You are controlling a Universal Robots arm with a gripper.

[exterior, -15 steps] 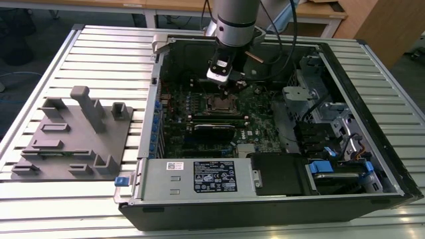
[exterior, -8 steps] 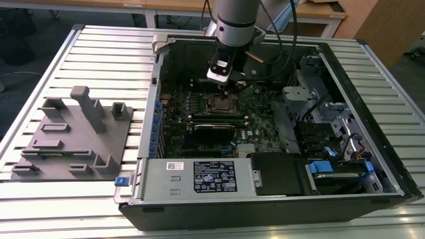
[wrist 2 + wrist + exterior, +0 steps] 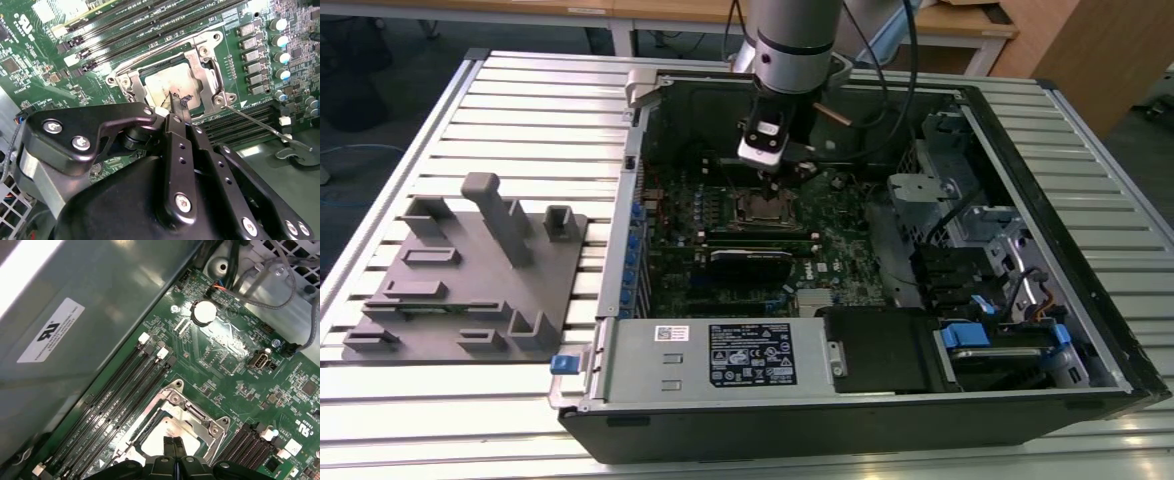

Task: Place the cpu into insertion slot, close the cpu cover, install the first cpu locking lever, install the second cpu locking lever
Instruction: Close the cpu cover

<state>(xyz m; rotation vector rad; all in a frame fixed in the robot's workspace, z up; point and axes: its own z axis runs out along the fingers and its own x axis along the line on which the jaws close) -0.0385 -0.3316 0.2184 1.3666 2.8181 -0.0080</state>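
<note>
Ok, gripper (image 3: 176,102) fingers pinched together, nothing held, tips right at the top of the cpu (image 3: 162,87). In both wrist views the cpu sits in the insertion slot (image 3: 761,207), with the cpu cover (image 3: 207,75) lying flat and framing it. One thin wire locking lever (image 3: 260,126) angles out from the socket corner across the motherboard (image 3: 225,355). Long black memory slots (image 3: 150,25) run just beside the socket. Exterior view: arm reaches down into the open computer case (image 3: 1067,300); grey fixture (image 3: 467,270) on the slatted table (image 3: 427,420) at the exterior view's left
</note>
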